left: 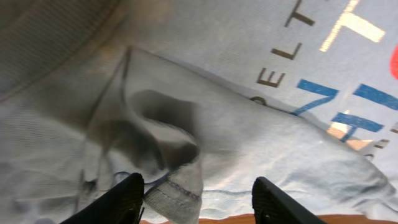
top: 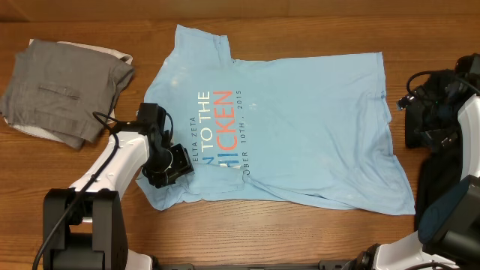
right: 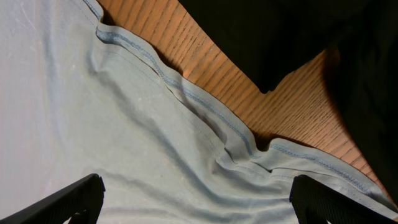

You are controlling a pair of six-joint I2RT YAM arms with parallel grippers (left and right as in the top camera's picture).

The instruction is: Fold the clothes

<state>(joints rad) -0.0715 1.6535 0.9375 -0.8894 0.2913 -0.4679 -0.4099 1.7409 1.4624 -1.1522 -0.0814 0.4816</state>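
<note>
The clothes, a light blue T-shirt [top: 300,127], lie spread on the wooden table with the blue and orange print facing up. My left gripper [top: 174,166] is low over the shirt's near-left corner. In the left wrist view its jaws [left: 198,183] stand apart, and a raised fold of hemmed sleeve [left: 180,190] sits between them against the left finger [left: 121,199], clear of the right one. My right gripper [right: 196,186] hangs wide open over the shirt's stitched hem [right: 186,93] at its right edge, holding nothing.
A folded grey garment [top: 64,90] lies at the far left. Black cloth [top: 439,184] is piled at the right edge beside the right arm [top: 469,124], and it also shows as black cloth [right: 280,37] just past the hem. Bare wood [top: 90,22] surrounds the shirt.
</note>
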